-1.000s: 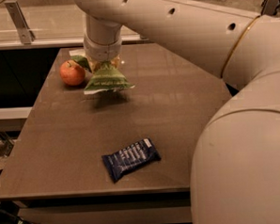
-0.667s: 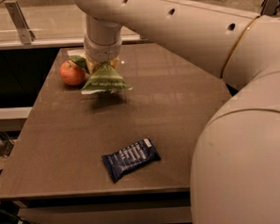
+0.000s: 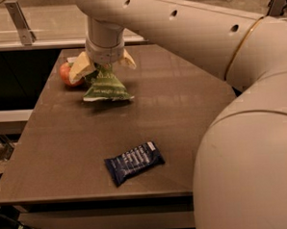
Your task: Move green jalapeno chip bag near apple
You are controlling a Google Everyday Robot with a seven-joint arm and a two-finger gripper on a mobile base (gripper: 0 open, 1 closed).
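Note:
The green jalapeno chip bag (image 3: pixel 106 85) stands on the brown table (image 3: pixel 182 114) at the back left, its lettered side facing me. The red-orange apple (image 3: pixel 65 74) sits just left of it, partly hidden behind a gripper finger. My gripper (image 3: pixel 103 73) hangs straight over the bag's upper end. Its tan fingers (image 3: pixel 80 67) are spread apart on either side of the bag's top, so it is open. The bag's top edge is tucked between them.
A dark blue wrapped bar (image 3: pixel 134 161) lies near the table's front edge. My large white arm (image 3: pixel 217 45) spans the right side of the view. A counter with a metal bracket (image 3: pixel 20 21) runs behind the table.
The fingers have spread apart around the bag's top. The bag has come down onto the table, and the apple stays in the same place.

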